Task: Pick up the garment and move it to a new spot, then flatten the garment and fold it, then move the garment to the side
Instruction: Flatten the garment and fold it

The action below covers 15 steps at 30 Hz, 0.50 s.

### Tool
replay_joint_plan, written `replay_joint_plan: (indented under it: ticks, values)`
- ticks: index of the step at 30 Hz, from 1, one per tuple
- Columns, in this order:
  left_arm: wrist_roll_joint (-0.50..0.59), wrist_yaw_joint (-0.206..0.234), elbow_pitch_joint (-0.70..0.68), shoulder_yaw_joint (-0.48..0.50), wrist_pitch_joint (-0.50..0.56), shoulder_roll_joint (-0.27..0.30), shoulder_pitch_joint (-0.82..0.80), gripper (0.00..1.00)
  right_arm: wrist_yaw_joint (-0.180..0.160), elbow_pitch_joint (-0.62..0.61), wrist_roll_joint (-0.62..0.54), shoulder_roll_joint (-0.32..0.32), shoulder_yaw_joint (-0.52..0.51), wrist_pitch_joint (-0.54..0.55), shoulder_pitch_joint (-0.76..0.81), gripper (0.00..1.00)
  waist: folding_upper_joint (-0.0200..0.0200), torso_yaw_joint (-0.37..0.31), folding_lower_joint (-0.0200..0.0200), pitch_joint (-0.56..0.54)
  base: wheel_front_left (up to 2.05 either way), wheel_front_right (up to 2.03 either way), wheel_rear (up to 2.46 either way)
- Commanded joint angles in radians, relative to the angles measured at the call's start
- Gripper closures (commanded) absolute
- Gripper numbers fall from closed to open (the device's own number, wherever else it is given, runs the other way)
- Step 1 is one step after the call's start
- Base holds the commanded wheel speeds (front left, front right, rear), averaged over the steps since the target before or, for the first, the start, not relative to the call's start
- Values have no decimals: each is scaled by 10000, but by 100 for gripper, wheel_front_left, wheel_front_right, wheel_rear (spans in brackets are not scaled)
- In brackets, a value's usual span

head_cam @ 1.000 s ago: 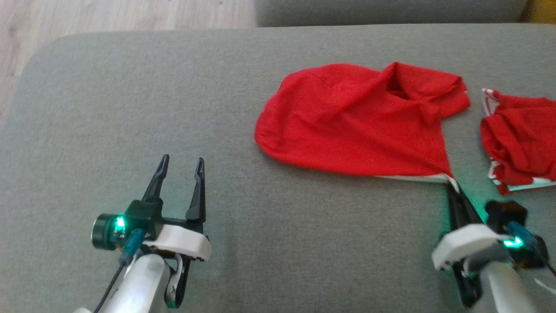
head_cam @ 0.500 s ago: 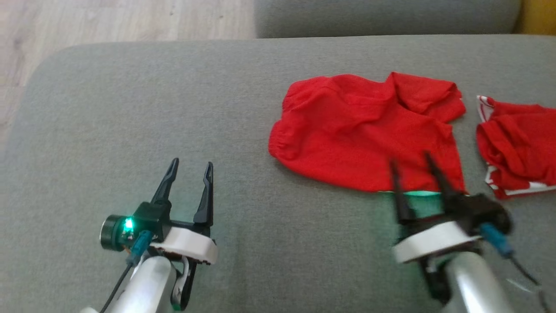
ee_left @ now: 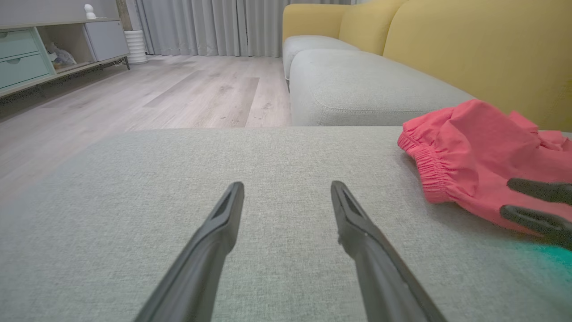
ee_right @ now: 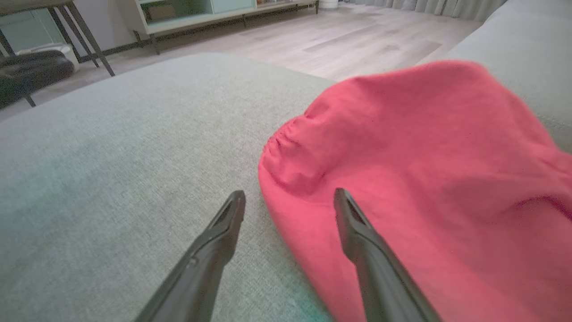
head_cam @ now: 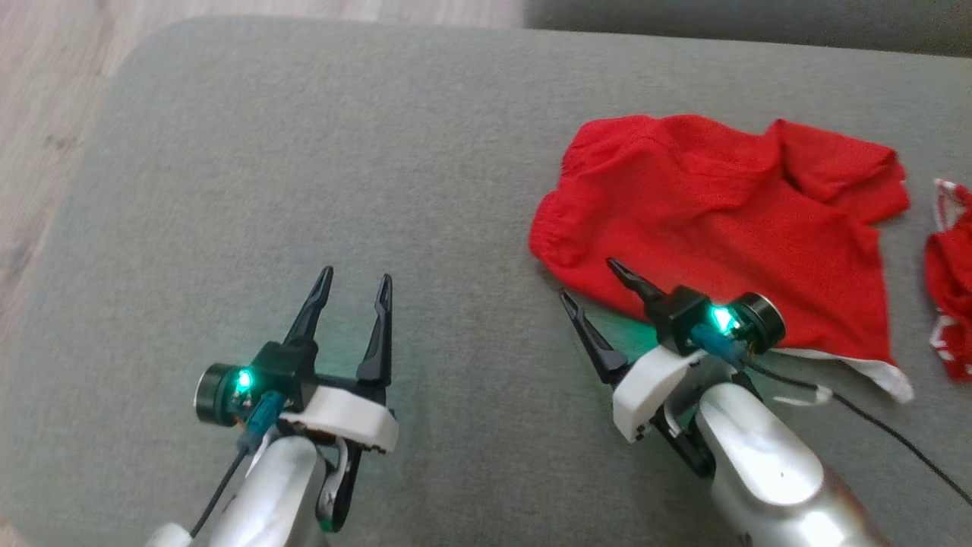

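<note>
Though rumpled, a red garment (head_cam: pixel 721 220), elastic-edged, perhaps shorts.

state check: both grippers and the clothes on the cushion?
red shorts: rumpled, unfolded, lying on the grey cushion, not gripped
left gripper: open, empty, over bare cushion
right gripper: open, empty, fingers straddling the red shorts' near edge
second red garment: bunched at the right, untouched

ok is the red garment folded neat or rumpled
Rumpled, not folded: the red garment lies loosely spread on the grey cushion, with creases and a bunched far corner.
</note>
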Motion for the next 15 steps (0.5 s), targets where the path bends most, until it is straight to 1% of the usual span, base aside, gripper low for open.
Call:
replay_joint_plan:
  ticks: [1, 5, 10, 11, 12, 13, 15]
  values:
    - [95, -11, -244, 314, -95, 81, -424, 0, -7, -98, -7, 86, 245, -62, -252, 0, 0, 189, 0, 163, 0, 0, 0]
    - [127, -37, -203, 317, -95, -9, -515, 0, -7, 955, 224, 135, 444, -256, -857, 0, 0, 411, 0, 323, 0, 0, 0]
    - [166, -57, -179, 382, -95, -80, -552, 0, -7, 1811, 452, 223, 606, -649, -1388, 0, 0, 496, 0, 464, 0, 0, 0]
    - [178, -58, -177, 391, -95, -94, -557, 0, -7, 1947, 561, 240, 637, -711, -1455, 10, 0, 496, 0, 487, 0, 0, 0]
    - [190, -58, -172, 398, -95, -108, -564, 0, -7, 2066, 660, 256, 680, -771, -1525, 93, 0, 491, 0, 507, 0, 0, 0]
    - [201, -62, -162, 404, -95, -122, -575, 0, -7, 2152, 755, 268, 762, -834, -1590, 100, 0, 482, 0, 525, 0, 0, 0]
    - [220, -74, -128, 416, -95, -146, -603, 0, -7, 2217, 1043, 289, 933, -960, -1680, 100, 0, 446, 0, 519, 0, 0, 0]
